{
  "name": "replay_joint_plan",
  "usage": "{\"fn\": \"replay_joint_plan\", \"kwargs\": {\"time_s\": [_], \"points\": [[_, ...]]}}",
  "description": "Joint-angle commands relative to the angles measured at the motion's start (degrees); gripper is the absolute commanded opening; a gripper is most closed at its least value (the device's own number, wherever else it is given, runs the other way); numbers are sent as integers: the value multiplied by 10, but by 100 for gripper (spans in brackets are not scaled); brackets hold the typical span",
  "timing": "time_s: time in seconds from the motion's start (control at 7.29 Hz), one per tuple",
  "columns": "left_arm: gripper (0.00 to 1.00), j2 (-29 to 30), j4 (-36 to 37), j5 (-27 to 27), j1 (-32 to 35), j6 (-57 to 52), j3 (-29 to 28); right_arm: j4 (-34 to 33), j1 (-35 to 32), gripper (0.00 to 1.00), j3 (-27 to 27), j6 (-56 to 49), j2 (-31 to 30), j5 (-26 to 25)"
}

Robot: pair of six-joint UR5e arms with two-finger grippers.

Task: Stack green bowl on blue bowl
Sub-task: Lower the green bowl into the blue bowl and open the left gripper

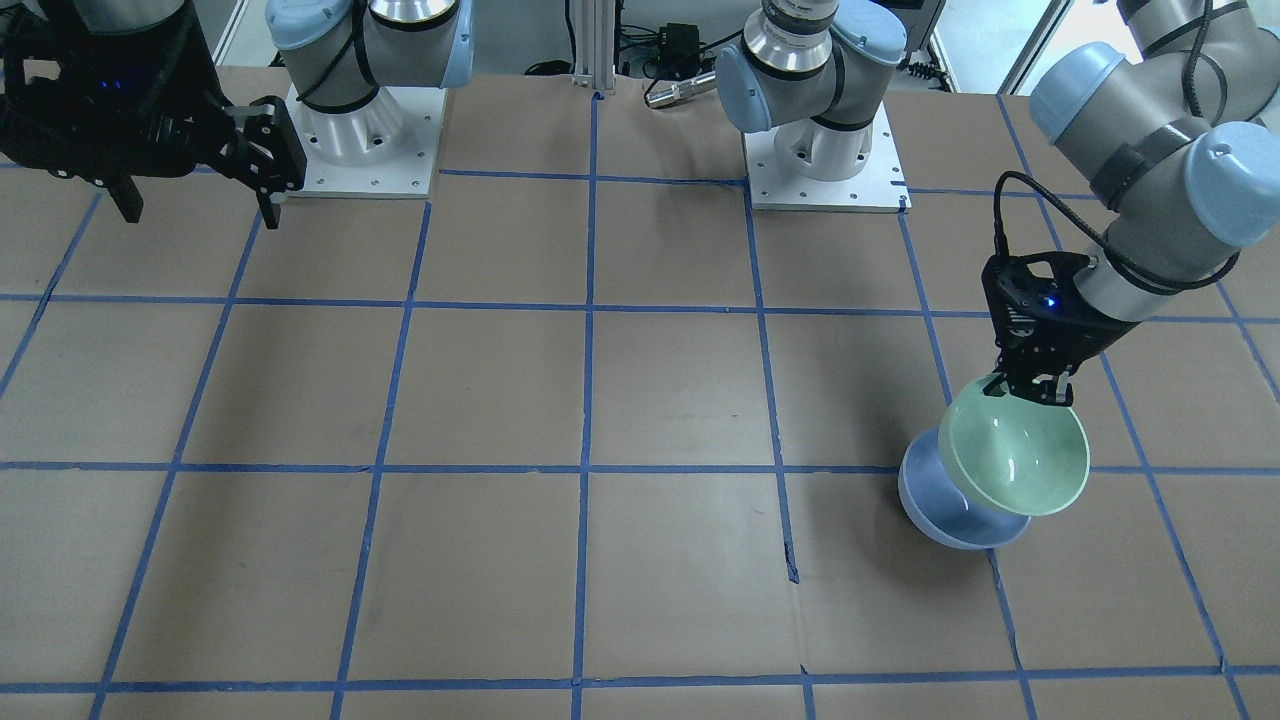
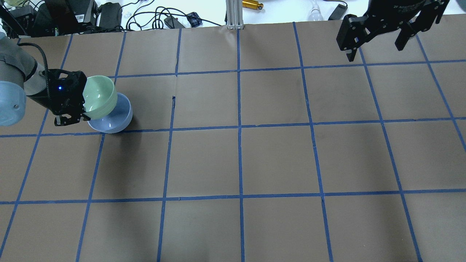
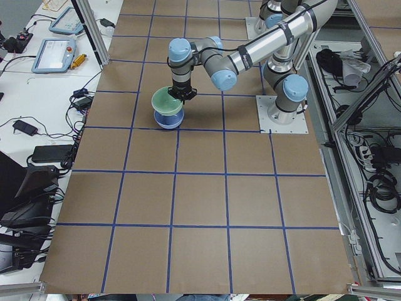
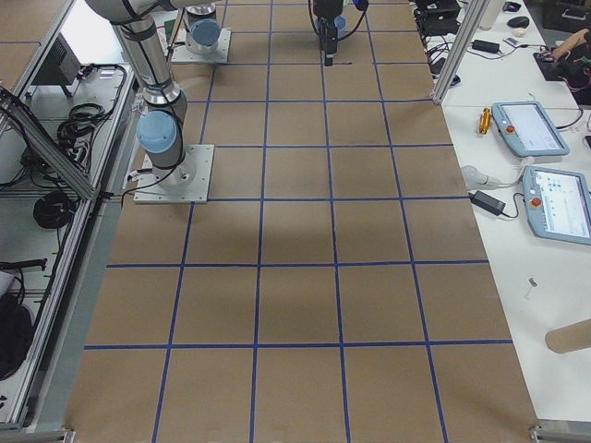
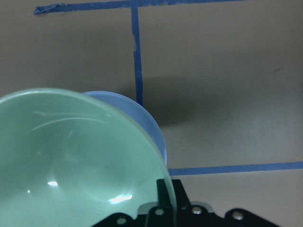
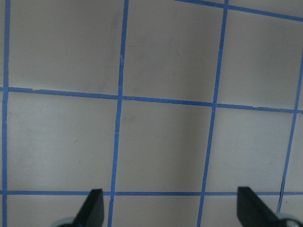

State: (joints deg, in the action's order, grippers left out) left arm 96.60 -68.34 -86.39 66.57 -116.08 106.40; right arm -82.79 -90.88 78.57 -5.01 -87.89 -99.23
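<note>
**Front-facing view:** The left end effector (image 1: 1035, 388) is clamped on the green bowl (image 1: 1015, 455) at the rim nearest the arm. The bowl hangs tilted, mouth toward this camera, overlapping the blue bowl (image 1: 948, 518). The blue bowl sits upright on the table (image 1: 600, 400). The right end effector (image 1: 200, 200) is off by its base, fingers spread, holding nothing.

**Overhead view:** The green bowl covers part of the blue one's mouth, off-centre. You can't tell from here whether the two touch.

**Left side view:** Green rides above blue, tipped.

**Left wrist view:** The green interior fills the lower left, with nothing in it. The strip of blue rim beyond it shows no contents either.

**Right wrist view:** The fingers stand wide apart, with only table between them.

**Judgement:** You're in the placing step: the bowl has been brought over but not yet released. The next move calls for opening the left end effector to release green onto blue. Released while tilted, it could slide off or shove the blue bowl.
</note>
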Motion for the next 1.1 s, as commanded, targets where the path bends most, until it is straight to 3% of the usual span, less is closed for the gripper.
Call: {"fn": "replay_joint_plan", "kwargs": {"time_s": [0.0, 0.14, 0.27, 0.41, 0.69, 0.96], "points": [[0, 3, 0, -1, 0, 0, 0, 0, 0, 100, 0, 0, 0, 0], [0, 4, 1, -1, 0, 0, 0, 0, 0, 100, 0, 0, 0, 0], [74, 8, 2, 1, 0, 1, 0, 0, 0, 100, 0, 0, 0, 0], [100, 12, 3, 0, -2, 2, 0, 0, 0, 100, 0, 0, 0, 0], [100, 7, 3, 0, -2, 29, -3, 0, 0, 100, 0, 0, 0, 0], [100, -14, -7, 12, 1, 168, -12, 0, 0, 100, 0, 0, 0, 0]]}}
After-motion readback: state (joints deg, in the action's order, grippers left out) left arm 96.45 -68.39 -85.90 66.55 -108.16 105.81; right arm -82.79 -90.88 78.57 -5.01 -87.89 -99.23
